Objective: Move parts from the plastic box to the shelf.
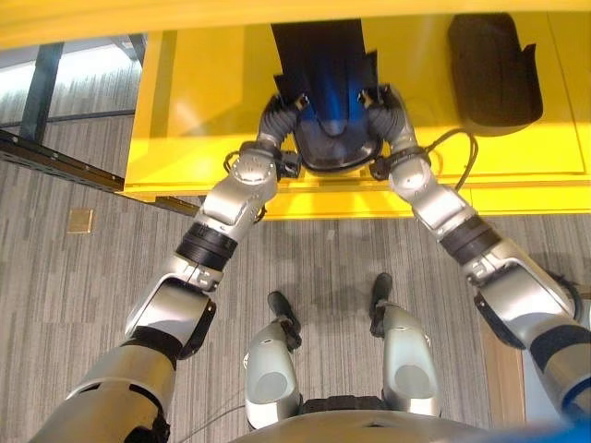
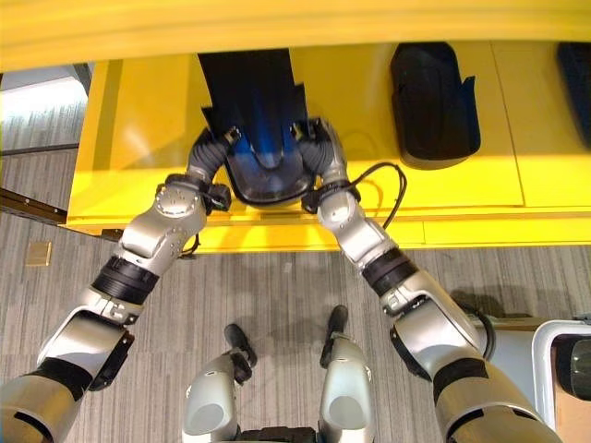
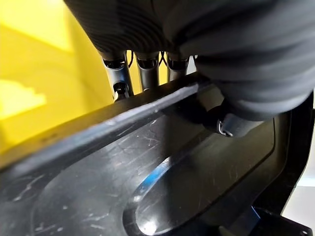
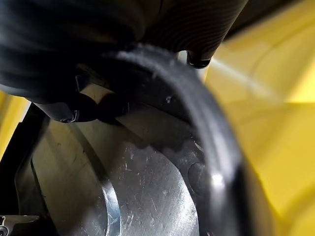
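Observation:
A long black moulded part (image 1: 325, 101) is held above the yellow shelf (image 1: 203, 111), its rounded end near the front edge. My left hand (image 1: 277, 113) grips its left rim and my right hand (image 1: 392, 113) its right rim. In the left wrist view the fingers (image 3: 118, 73) reach behind the part's rim (image 3: 123, 123) while the thumb (image 3: 231, 123) presses on the hollow inner face. The right wrist view has the same grip: thumb (image 4: 64, 110) inside, a finger (image 4: 199, 59) behind the part's rim (image 4: 216, 162). Both hands are shut on the part.
A second black part (image 2: 432, 92) lies on the shelf to the right, and a third dark piece (image 2: 579, 83) at the far right edge. An upper yellow board (image 1: 277, 17) overhangs the shelf. A white-rimmed box (image 2: 552, 369) stands low at the right.

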